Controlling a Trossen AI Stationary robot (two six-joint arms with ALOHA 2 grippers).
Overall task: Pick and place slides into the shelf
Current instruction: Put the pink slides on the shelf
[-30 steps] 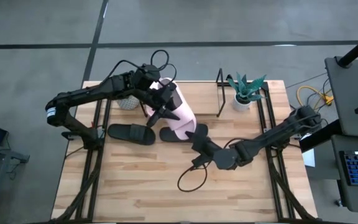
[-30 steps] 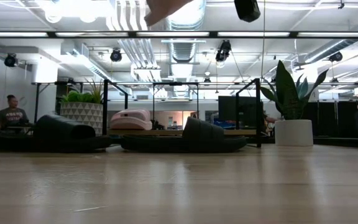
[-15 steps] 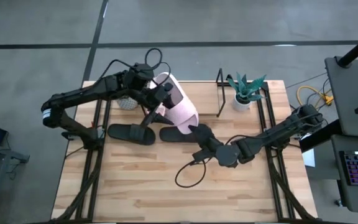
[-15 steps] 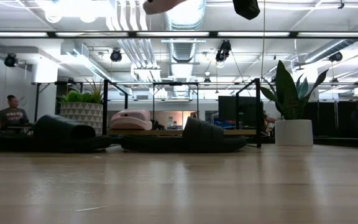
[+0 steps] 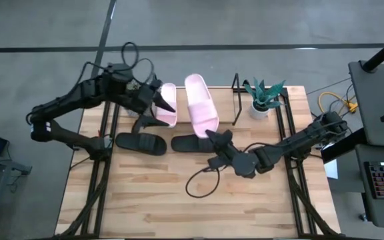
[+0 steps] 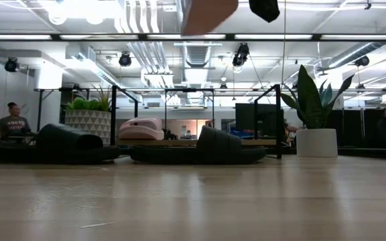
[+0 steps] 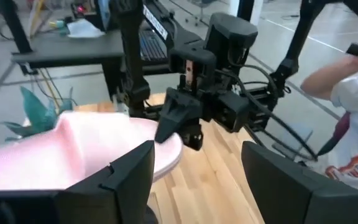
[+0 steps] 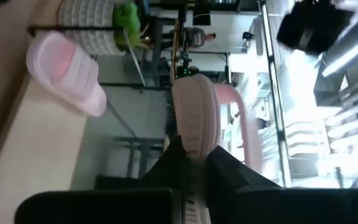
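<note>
My right gripper (image 5: 217, 137) is shut on a pale pink slide (image 5: 201, 109), held high over the table between the shelf's ends; it also shows at the top of the low view (image 6: 208, 12). A second pink slide (image 5: 165, 105) lies sole down on the shelf (image 5: 235, 100). Two black slides (image 5: 141, 142) (image 5: 189, 143) lie sole down on the table in front of the shelf. My left gripper (image 5: 151, 112) is open and empty, just left of the second pink slide. My right gripper pinches the pink slide's near end (image 5: 211, 133) between its two fingers, on the sole's edge (image 8: 194, 144). The fingers come slanting from the table's near right side. The slide is lifted clear and stretches away from the fingers toward the far edge.
A potted plant (image 5: 265, 97) stands right of the shelf and a small patterned pot (image 5: 137, 108) left of it. A black cable loop (image 5: 202, 183) lies near the table's middle. A person's arm (image 7: 353, 81) shows beyond the table.
My left gripper has left the pink slide and drawn back toward the table's left edge, uncovering the second pink slide on the shelf. The held slide has swung round until it points to the far edge, now in my right gripper alone.
</note>
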